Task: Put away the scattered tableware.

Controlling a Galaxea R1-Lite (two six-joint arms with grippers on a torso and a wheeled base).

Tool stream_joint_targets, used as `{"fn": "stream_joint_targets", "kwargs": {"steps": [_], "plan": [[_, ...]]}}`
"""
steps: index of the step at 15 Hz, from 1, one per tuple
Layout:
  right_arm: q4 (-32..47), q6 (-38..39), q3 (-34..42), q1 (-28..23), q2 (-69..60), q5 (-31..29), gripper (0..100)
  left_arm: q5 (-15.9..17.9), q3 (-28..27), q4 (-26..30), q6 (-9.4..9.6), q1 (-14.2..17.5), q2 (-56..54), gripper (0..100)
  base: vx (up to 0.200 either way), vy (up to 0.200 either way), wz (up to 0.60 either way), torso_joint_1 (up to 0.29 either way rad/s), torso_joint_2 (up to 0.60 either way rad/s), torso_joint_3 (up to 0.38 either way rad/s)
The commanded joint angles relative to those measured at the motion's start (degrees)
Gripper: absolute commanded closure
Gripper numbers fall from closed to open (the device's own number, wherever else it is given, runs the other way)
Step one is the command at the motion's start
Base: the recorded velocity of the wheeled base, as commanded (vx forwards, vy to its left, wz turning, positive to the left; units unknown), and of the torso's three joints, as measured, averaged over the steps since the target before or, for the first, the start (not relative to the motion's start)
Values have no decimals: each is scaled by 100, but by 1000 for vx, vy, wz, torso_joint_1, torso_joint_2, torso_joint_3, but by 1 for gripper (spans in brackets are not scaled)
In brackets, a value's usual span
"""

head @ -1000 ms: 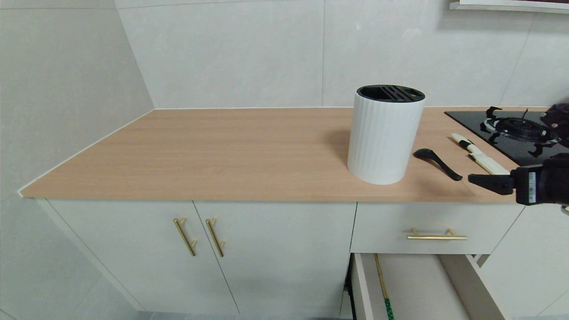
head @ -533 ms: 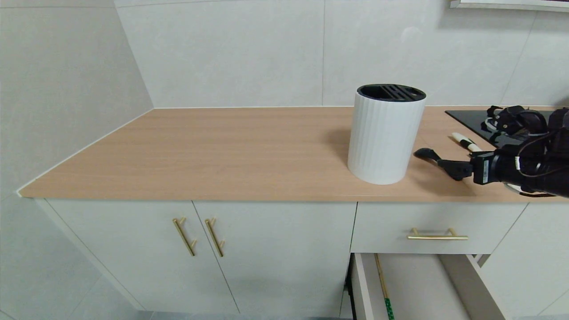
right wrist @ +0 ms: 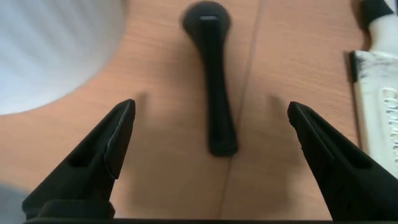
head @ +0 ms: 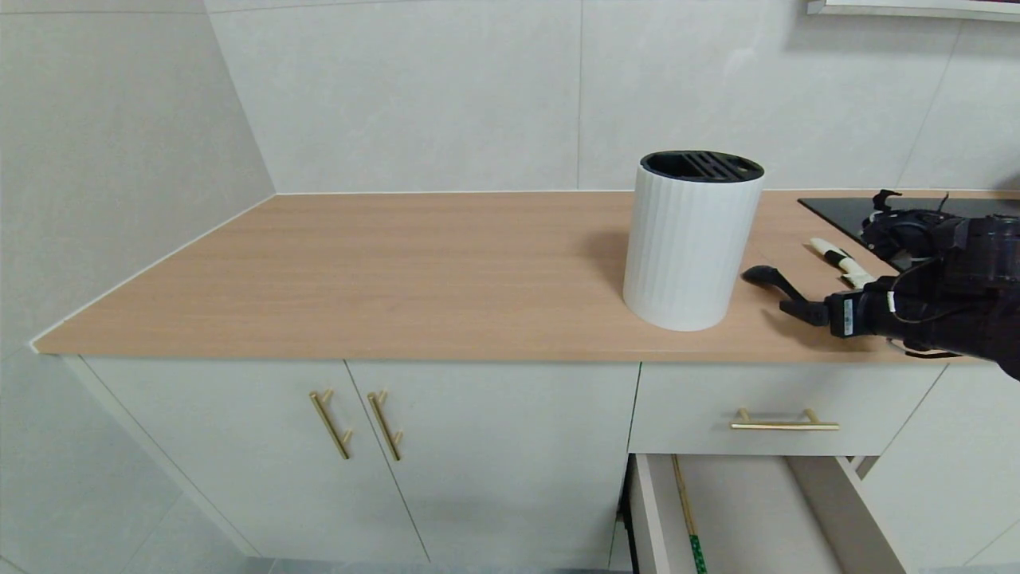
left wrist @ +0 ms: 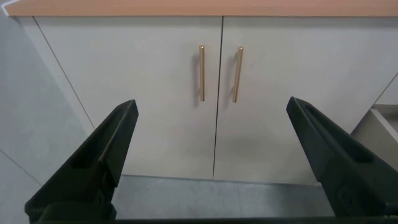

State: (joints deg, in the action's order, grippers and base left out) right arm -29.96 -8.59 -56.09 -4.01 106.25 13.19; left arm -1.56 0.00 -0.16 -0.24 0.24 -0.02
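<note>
A: Right claw (head: 793, 311) wide open, holding nothing. Hanging low over the handle end of the black spoon (head: 766, 279), flat on the counter (head: 398, 271) just beside the white holder (head: 689, 239).

B: Could go wrong how?

A: Might pinch too near the tip of that thin handle and flip the spoon away. Might scrape the wood if too low. Could bump the white knife (head: 835, 257) lying near on the stove side, or nudge the tall holder.

B: And all around?

A: Smooth brown wood top, pale tiled walls, black stove (head: 845, 209) at the far right. Below, pale cupboard doors (left wrist: 155, 93) with gold handles, and an open drawer (head: 749, 510) with a chopstick (head: 684, 502) inside. Left claw (left wrist: 211, 102) open too, down by those doors.
</note>
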Motion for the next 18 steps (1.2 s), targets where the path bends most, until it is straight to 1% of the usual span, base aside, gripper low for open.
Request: {"fn": "stream_joint_targets", "kwargs": {"steps": [1,5,11,12,18], "plan": [[17,-2,-78,-3,220,-18,0,-2,0,-2,-11,2,2,0,0,0,0,0,0,0],[26,-2,-148,-3,299,-194,0,-2,0,-2,-2,2,2,0,0,0,0,0,0,0],[43,7,-209,-3,387,-212,0,-2,0,-2,-2,2,2,0,0,0,0,0,0,0],[52,7,-218,-3,387,-212,100,-2,0,-2,-2,2,2,0,0,0,0,0,0,0],[52,7,-218,-3,458,-212,100,-2,0,-2,-2,2,2,0,0,0,0,0,0,0]]}}
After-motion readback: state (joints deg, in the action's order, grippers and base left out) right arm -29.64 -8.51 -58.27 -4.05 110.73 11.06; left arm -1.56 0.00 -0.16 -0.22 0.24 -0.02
